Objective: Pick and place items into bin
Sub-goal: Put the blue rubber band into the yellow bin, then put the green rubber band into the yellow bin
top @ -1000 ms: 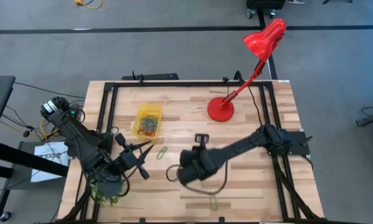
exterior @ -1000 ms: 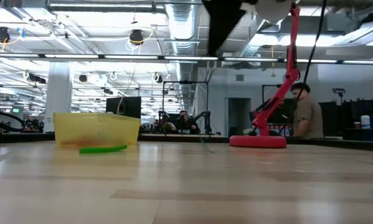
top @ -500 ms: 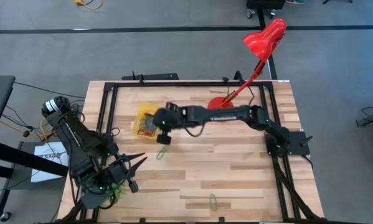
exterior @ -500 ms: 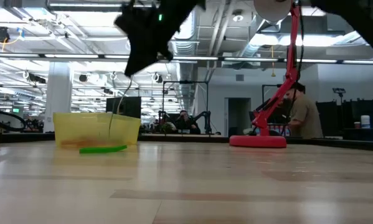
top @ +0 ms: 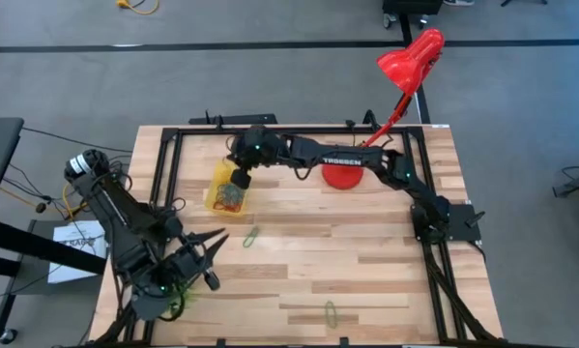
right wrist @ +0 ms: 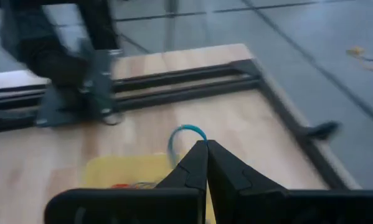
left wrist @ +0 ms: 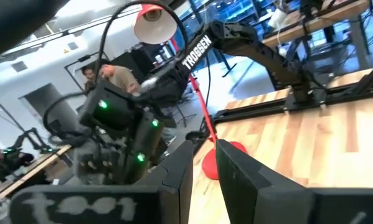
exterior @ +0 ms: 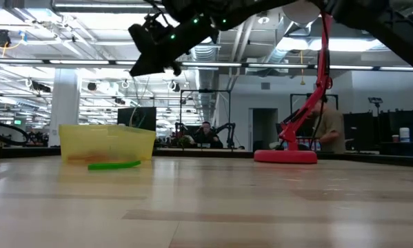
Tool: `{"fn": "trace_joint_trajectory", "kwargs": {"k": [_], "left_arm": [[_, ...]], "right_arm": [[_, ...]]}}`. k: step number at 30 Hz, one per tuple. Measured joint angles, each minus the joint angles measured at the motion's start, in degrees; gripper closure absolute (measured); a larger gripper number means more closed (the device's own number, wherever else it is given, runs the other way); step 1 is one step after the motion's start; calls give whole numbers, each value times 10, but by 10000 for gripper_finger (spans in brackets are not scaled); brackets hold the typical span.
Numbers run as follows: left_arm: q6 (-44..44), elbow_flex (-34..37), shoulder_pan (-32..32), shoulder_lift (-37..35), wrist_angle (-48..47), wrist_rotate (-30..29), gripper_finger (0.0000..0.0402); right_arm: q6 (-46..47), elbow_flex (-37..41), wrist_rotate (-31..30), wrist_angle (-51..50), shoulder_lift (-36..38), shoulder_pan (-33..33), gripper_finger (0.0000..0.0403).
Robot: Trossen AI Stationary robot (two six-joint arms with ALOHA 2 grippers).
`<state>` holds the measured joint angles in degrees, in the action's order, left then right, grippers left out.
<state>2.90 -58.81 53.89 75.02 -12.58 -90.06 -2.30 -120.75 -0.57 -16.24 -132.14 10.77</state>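
Right pincer is over the bin, pinched tight on a thin bluish loop — light, floppy, easy to lose, so pinch the strand anywhere. Left pincer waits near worktop corner, part open, empty. Loose loops: green one by bin, another at near edge. Red lamp beyond, not blocking.

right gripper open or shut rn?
Shut. In the right wrist view the right gripper's fingers meet at their tips, pinching a thin blue loop over the yellow bin.
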Motion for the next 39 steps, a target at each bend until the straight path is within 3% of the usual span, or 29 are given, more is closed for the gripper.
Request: {"fn": "trace_joint_trajectory", "kwargs": {"k": [11, 24, 29, 33, 39], "left_arm": [[-4, 0, -27, 0, 1, 0, 340], [-3, 0, -27, 0, 0, 0, 340], [-4, 0, -27, 0, 0, 0, 340], [-3, 0, -27, 0, 0, 1, 340], [21, 0, -27, 0, -2, 56, 340]], "right_arm": [[22, 2, 5, 60, -84, 7, 398], [25, -2, 7, 26, -80, -11, 323], [28, -67, 50, -172, -81, -39, 321], [23, -132, 60, -393, -81, -77, 323], [20, -130, 0, -550, -28, -141, 324]]}}
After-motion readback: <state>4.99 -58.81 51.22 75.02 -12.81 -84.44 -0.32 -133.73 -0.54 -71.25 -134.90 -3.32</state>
